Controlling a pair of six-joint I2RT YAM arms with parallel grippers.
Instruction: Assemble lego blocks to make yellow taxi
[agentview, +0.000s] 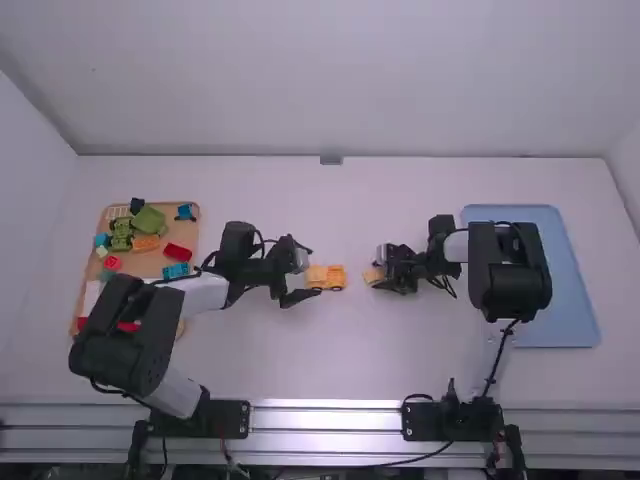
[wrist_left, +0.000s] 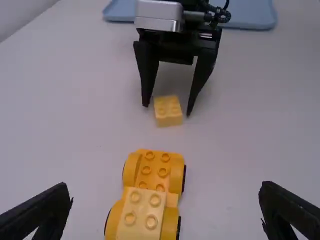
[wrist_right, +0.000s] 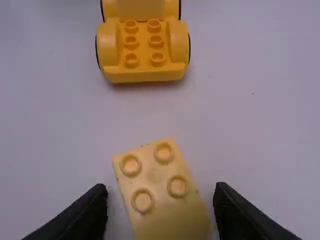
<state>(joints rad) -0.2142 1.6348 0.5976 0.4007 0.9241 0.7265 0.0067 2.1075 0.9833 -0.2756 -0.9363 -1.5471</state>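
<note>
My left end effector (agentview: 314, 272) was spread, yellow car (wrist_left: 140, 215) between its fingers, room both sides; right end effector (agentview: 376, 275) spread astride yellow block (wrist_right: 160, 200), slim gaps; bare counter (agentview: 380, 350) between block and car

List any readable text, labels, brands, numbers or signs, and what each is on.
None readable.
Yellow wheeled chassis: no legible marking.
Yellow 2x2 block: no legible marking.
Loose blocks in the orange-brown tray: too small to tell.
</note>
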